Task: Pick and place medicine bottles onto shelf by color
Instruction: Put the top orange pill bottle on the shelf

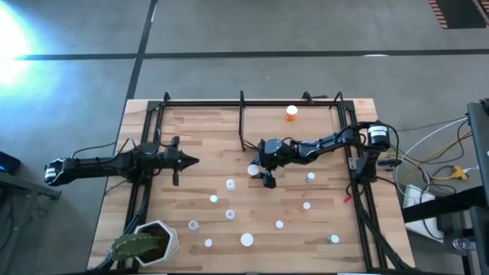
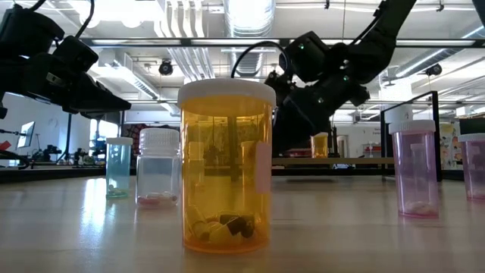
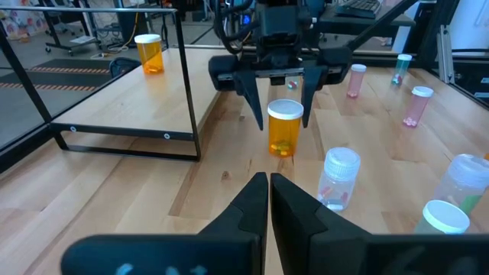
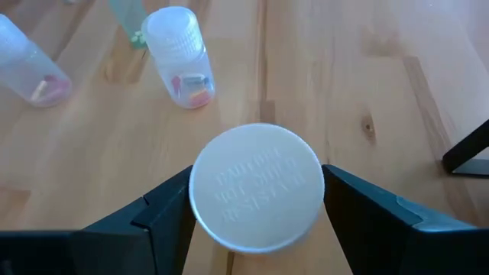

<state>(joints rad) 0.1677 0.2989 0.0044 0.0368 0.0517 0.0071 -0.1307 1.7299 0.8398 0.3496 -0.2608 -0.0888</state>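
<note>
An orange bottle with a white cap (image 1: 253,169) stands upright on the tabletop near the table's middle. My right gripper (image 1: 263,173) is open above it, pointing down. Its fingers (image 3: 253,98) stand close on either side of the cap (image 4: 256,187); I see a thin gap in the left wrist view. Another orange bottle (image 1: 291,113) stands on the shelf (image 1: 267,118) at the far side. Several small bottles (image 1: 231,184) are scattered over the near half. My left gripper (image 1: 187,160) is shut and hovers left of centre, pointing at the right gripper.
The shelf's black rods and post (image 3: 183,84) rise just beyond the straddled bottle. A clear bottle (image 3: 338,177) and pink ones (image 3: 416,105) stand nearby. A white pot with a cactus (image 1: 145,243) sits at the near left corner. A large orange bottle (image 2: 226,167) stands by the near edge.
</note>
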